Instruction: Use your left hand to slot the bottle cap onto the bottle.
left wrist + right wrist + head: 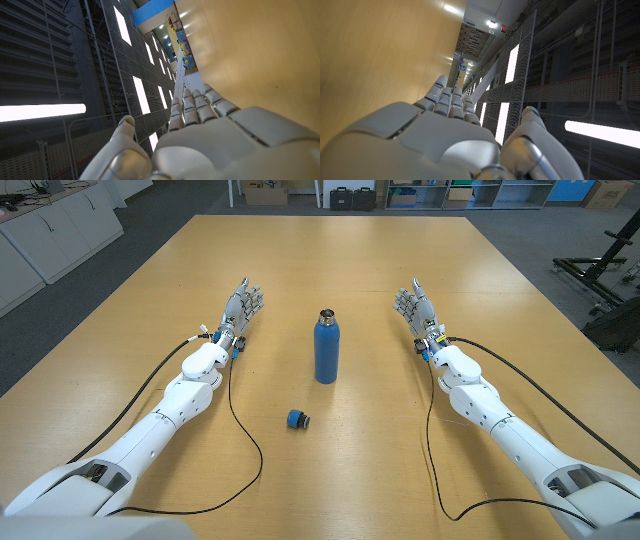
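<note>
A blue metal bottle stands upright at the middle of the wooden table, its silver mouth uncovered. The blue and black bottle cap lies on the table in front of the bottle, a little toward my left. My left hand is well left of the bottle, fingers stretched out and apart, holding nothing; its palm also shows in the left wrist view as my left hand. My right hand is to the bottle's right, fingers extended, empty, and in its own wrist view my right hand stands with the table beside it.
Black cables run from both wrists across the table toward its near edge. Beyond the far edge stand cardboard boxes and black cases on the floor. A black stand is off the table's right side.
</note>
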Robot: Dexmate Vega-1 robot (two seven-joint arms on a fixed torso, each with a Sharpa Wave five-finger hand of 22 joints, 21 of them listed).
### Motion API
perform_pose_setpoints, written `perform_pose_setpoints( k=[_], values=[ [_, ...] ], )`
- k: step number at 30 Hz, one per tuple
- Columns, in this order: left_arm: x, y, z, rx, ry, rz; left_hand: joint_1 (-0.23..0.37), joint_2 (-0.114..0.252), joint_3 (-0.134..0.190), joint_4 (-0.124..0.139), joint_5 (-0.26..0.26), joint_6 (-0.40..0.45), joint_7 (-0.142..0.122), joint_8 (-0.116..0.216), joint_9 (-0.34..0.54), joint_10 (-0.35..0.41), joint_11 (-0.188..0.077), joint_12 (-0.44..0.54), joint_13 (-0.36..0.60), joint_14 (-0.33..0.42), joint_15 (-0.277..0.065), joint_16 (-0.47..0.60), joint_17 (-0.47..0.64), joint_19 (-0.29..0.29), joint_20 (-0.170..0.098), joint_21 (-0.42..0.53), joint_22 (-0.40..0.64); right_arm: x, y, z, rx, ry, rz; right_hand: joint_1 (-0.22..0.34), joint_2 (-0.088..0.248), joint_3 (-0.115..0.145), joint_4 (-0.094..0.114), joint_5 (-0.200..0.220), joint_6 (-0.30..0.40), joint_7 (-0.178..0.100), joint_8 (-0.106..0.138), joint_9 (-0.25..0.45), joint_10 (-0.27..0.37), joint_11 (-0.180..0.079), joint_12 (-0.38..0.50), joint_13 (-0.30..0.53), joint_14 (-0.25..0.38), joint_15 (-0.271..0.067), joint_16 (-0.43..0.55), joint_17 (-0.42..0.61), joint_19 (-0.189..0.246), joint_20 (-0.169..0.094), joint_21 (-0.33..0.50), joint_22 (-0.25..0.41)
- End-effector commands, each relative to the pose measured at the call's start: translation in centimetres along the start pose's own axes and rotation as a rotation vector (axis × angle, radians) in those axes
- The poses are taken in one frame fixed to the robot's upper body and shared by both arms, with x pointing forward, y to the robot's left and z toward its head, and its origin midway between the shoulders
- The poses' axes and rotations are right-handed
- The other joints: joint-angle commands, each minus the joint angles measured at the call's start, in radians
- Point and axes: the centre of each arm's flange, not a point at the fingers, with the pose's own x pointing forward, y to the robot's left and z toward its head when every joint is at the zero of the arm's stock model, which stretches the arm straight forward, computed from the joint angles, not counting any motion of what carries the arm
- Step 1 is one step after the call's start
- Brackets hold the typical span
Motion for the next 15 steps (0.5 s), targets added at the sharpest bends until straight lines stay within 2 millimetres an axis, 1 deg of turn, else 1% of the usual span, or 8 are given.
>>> perform_pose_setpoints(
  k=[1, 7, 10, 11, 12, 15],
  values=[
    [-1.3, 0.5, 0.9, 0.051, -0.036, 0.023, 0.002, -0.007, 0.007, -0.001, 0.005, 0.013, 0.002, 0.009, 0.002, 0.015, -0.003, 0.007, 0.003, 0.016, -0.003, 0.007, 0.004, 0.012, -0.007, 0.008, 0.003, -0.4, 0.5, 0.4, -0.018, 0.01, 0.0, 0.008, 0.002, 0.006, 0.001, 0.007, 0.003, 0.024, 0.007, 0.001, 0.002, 0.007, 0.006, 0.001, 0.004, 0.011, 0.005, 0.003, 0.014, 0.001, 0.004, 0.005],
    [-2.7, 0.5, 1.0, 0.055, -0.038, 0.021, 0.003, -0.004, 0.007, -0.002, 0.005, 0.016, 0.003, 0.01, 0.002, 0.02, -0.001, 0.009, 0.003, 0.019, -0.005, 0.008, 0.004, 0.016, -0.009, 0.007, 0.003, -0.5, 1.0, 0.5, -0.021, -0.01, 0.002, 0.007, 0.003, 0.005, 0.001, 0.007, 0.004, 0.02, 0.007, 0.001, 0.004, 0.004, 0.007, -0.001, 0.005, 0.008, 0.005, 0.002, 0.018, 0.0, 0.003, 0.005],
    [-3.4, 0.5, 1.1, 0.054, -0.038, 0.015, 0.004, -0.003, 0.008, -0.003, 0.005, 0.017, 0.004, 0.01, 0.002, 0.02, 0.0, 0.008, 0.003, 0.02, -0.006, 0.008, 0.003, 0.017, -0.009, 0.007, 0.003, -0.7, 1.2, 0.5, -0.017, -0.033, -0.011, 0.007, 0.004, 0.004, 0.0, 0.007, 0.0, 0.006, 0.006, 0.001, 0.001, 0.0, 0.007, -0.005, 0.015, 0.007, 0.009, 0.002, 0.028, 0.0, 0.003, 0.005],
    [-3.6, 0.6, 1.0, 0.053, -0.037, 0.014, 0.004, -0.002, 0.008, -0.003, 0.005, 0.017, 0.005, 0.01, 0.002, 0.02, -0.001, 0.008, 0.003, 0.02, -0.006, 0.008, 0.003, 0.018, -0.01, 0.006, 0.003, -0.8, 1.3, 0.6, -0.016, -0.038, -0.013, 0.007, 0.007, 0.004, -0.001, 0.008, -0.005, -0.005, 0.004, 0.001, -0.009, -0.007, 0.006, -0.009, 0.031, 0.002, 0.016, 0.002, 0.048, -0.002, 0.005, 0.006],
    [-3.9, 0.6, 1.0, 0.053, -0.037, 0.014, 0.005, -0.002, 0.008, -0.003, 0.005, 0.017, 0.005, 0.01, 0.001, 0.02, -0.001, 0.008, 0.003, 0.02, -0.007, 0.008, 0.003, 0.018, -0.01, 0.006, 0.003, -0.8, 1.3, 0.6, -0.019, -0.042, -0.015, 0.007, 0.008, 0.003, -0.001, 0.008, -0.007, -0.008, 0.004, 0.001, -0.01, -0.008, 0.006, -0.01, 0.036, 0.001, 0.018, 0.002, 0.051, -0.002, 0.005, 0.006],
    [-4.6, 0.6, 1.0, 0.054, -0.035, 0.015, 0.006, 0.0, 0.009, -0.003, 0.005, 0.018, 0.006, 0.01, 0.001, 0.022, -0.001, 0.008, 0.003, 0.021, -0.006, 0.009, 0.003, 0.019, -0.011, 0.006, 0.003, -1.1, 1.4, 0.9, -0.029, -0.044, -0.012, 0.007, 0.009, 0.003, -0.002, 0.008, -0.003, -0.003, 0.005, 0.002, -0.011, -0.007, 0.007, -0.012, 0.038, 0.0, 0.018, 0.002, 0.053, -0.001, 0.004, 0.006]
  ],
)
